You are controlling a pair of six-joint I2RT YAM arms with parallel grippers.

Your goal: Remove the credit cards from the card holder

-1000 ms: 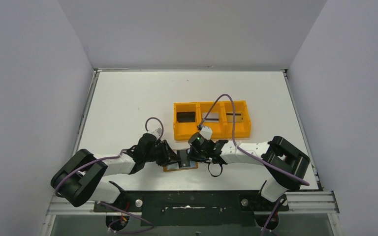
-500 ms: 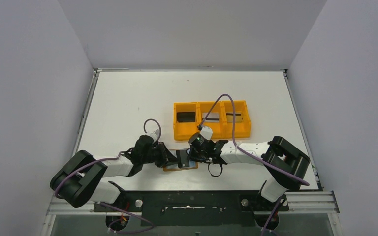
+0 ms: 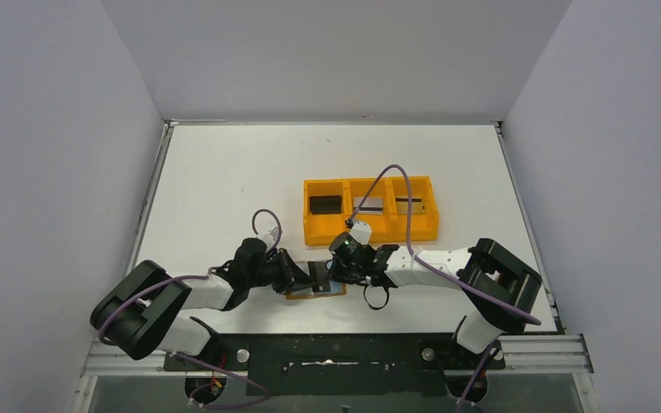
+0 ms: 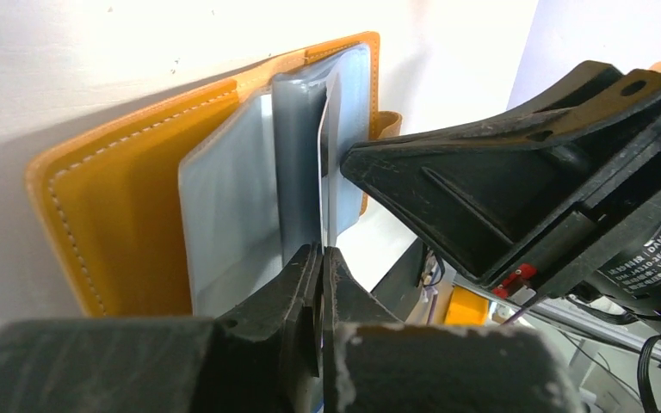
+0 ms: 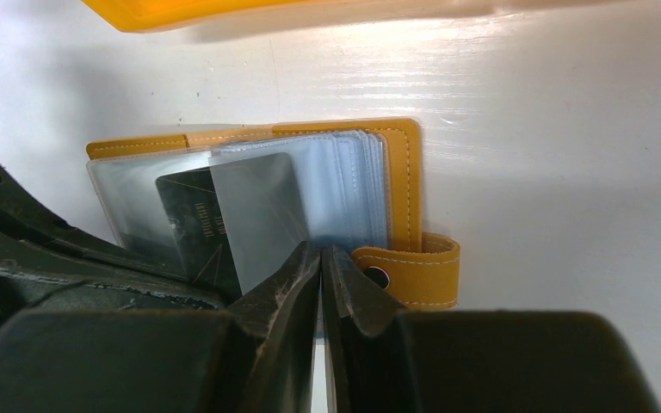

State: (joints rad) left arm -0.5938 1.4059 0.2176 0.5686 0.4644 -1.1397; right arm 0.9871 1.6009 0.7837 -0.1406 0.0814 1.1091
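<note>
- Our left hand (image 4: pixel 320 258) pinches the edge of a dark credit card (image 5: pixel 191 228).
- Our right hand (image 5: pixel 320 258) nips a clear sleeve of the card holder (image 5: pixel 403 172), open on the surface (image 5: pixel 551 129) beneath both hands.

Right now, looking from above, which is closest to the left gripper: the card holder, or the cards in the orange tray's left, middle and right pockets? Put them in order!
1. The card holder, right at the left gripper.
2. The black card, left pocket of the orange tray.
3. The grey card, middle pocket.
4. The gold card, right pocket, farthest.
</note>
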